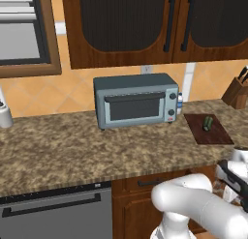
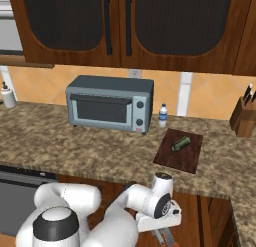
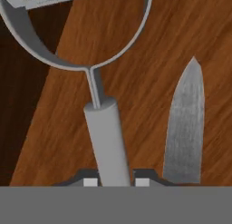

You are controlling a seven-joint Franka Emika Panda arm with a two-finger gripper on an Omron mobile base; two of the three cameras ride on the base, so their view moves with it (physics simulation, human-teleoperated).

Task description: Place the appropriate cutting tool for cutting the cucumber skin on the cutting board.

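Observation:
A grey peeler [image 3: 106, 137] with a round handle and a wide Y-shaped head lies on a wooden surface in the hand view. My gripper [image 3: 117, 182] is shut on the handle's near end, one fingertip on each side. A bare knife blade [image 3: 185, 128] lies just to the right of it, untouched. In the base views my hand [image 2: 159, 218] hangs low, below the counter's front edge. Up on the counter the dark green cucumber [image 2: 181, 143] [image 1: 207, 123] rests on the reddish-brown cutting board [image 2: 172, 158] [image 1: 218, 134].
A grey toaster oven [image 1: 135, 100] [image 2: 110, 102] stands left of the board, with a small water bottle [image 2: 162, 115] beside it. A tan knife block [image 1: 237, 92] [image 2: 244, 116] is at the far right. The dishwasher front [image 1: 53, 214] lies under the counter on the left.

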